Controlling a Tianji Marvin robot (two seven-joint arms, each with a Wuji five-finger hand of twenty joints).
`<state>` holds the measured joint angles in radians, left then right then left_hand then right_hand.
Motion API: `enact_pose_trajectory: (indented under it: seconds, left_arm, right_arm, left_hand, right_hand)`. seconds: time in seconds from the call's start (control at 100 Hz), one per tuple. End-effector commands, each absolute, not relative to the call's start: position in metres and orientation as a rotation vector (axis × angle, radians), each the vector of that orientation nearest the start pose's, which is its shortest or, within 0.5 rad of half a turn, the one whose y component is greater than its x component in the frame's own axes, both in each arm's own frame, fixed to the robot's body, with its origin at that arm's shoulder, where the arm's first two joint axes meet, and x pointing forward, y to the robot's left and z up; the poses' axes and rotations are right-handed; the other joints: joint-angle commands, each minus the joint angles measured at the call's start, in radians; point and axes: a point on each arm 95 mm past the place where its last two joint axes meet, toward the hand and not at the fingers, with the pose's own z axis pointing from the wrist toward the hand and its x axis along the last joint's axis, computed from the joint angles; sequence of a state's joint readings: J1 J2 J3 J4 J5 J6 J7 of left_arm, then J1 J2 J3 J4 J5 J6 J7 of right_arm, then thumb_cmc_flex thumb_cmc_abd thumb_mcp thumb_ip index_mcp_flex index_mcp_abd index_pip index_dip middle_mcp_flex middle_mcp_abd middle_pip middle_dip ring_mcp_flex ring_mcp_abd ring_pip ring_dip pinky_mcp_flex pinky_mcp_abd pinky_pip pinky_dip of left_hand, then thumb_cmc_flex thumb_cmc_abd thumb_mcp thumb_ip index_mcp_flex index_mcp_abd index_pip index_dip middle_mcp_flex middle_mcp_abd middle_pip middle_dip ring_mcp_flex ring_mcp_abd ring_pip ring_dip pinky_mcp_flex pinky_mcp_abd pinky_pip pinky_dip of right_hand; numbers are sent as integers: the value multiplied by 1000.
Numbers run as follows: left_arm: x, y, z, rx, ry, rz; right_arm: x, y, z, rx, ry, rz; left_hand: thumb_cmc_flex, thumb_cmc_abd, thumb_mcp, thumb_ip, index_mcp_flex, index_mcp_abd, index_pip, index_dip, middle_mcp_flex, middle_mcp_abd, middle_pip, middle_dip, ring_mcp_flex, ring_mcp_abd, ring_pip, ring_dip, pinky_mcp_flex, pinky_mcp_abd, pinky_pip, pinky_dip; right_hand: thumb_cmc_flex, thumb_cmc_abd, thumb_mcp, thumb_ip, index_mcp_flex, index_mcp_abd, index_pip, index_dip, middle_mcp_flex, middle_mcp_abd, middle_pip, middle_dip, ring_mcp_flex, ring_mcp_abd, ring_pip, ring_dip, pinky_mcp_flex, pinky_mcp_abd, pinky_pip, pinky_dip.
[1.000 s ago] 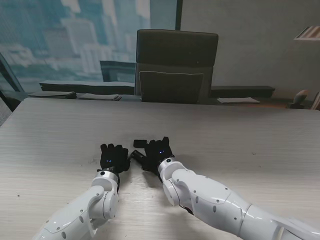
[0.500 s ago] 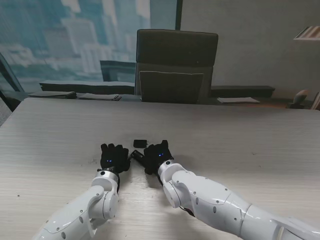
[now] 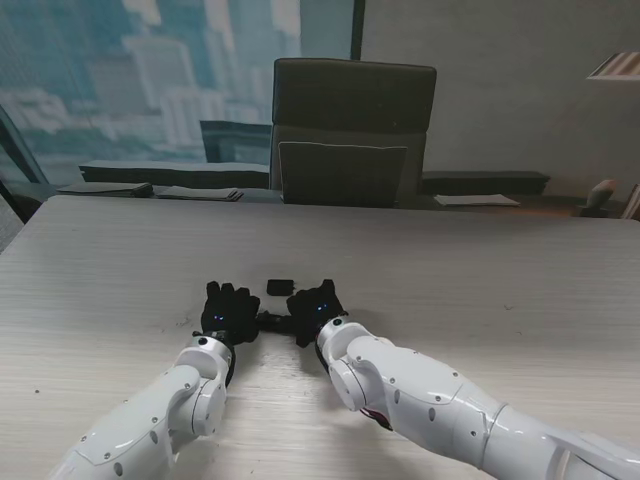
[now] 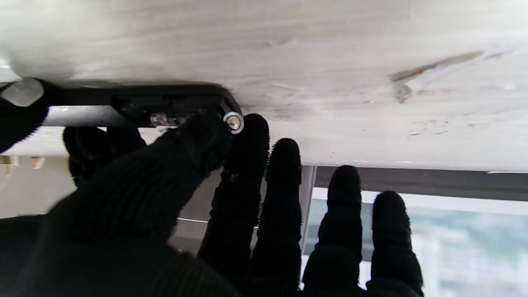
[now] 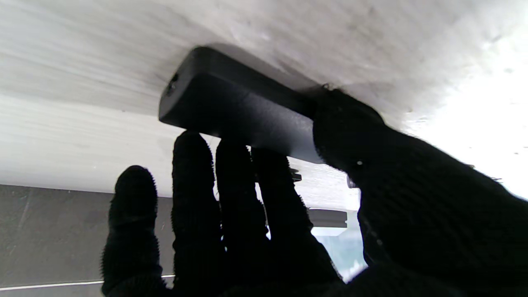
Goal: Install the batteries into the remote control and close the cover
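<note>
1. Between the two hands, near the table's front middle, lies the remote control (image 5: 235, 115), a long black plastic bar with rounded edges and a matte skin.
2. At its open bay a battery (image 4: 233, 122) shows a bright metal cap; it looks small, smooth and apt to roll.
3. Stiff and light by the look of it, the remote would likely slide on the wood, so it is best pinched across its long sides.
4. Left hand (image 3: 227, 309) nips the battery between thumb and forefinger at the remote's end.
5. Right hand (image 3: 316, 306) clasps the remote's other end, thumb against fingers.
6. Just beyond the remote rests the battery cover (image 3: 280, 286), a small flat dark piece.
7. Pale grained table (image 3: 480, 270) lies under all; an office chair (image 3: 352, 130) stands past its far edge.
</note>
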<state>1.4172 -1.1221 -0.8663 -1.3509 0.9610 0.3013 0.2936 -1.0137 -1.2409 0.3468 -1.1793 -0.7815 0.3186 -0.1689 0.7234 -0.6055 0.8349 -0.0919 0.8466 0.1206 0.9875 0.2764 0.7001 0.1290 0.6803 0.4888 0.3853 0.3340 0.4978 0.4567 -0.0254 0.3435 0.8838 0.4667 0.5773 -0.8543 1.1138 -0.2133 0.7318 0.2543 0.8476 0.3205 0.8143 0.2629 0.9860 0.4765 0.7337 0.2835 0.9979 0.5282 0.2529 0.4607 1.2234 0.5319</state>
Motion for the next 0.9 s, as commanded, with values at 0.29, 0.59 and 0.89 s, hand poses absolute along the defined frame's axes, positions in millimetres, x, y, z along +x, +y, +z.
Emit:
enact_pose_trajectory:
  seconds: [0.29,0.59,0.89]
  left_arm:
    - [413,-31,-378,-1036,1566,-1315]
    - [415,-33,-376,-937,1642,-1344]
    - [411,-31,-372,-865,1716,-1336]
  right_arm:
    - [424,166,-401,1034,1874,1361]
    - [425,164,-401,1044,1884,1357]
    - [426,164,-402,1050,1893,1358]
  left_hand:
    - [2,-3,67,-13,33,-95,61,16,-14,-43,5,4,5,-50,-16,-14,-5,-7,4,-13]
    - [0,1,60,-24,23,-105,64,22,-22,-59,4,-2,5,-68,-25,-18,-4,-6,-13,-23]
    - [7,-18,76,-26,9,-108,61,26,-37,-73,-9,-13,4,-83,-41,-28,-4,-6,-14,-25]
  right_hand:
    - [52,-34,43,-18,78,-163,102,-25,23,-24,26,13,14,-29,17,12,5,20,15,14]
    - [52,-31,44,-20,76,-167,112,-34,25,-26,26,13,16,-30,17,12,7,14,15,15]
    - [54,-31,48,-24,72,-170,121,-41,29,-28,24,7,19,-35,17,11,11,11,16,16]
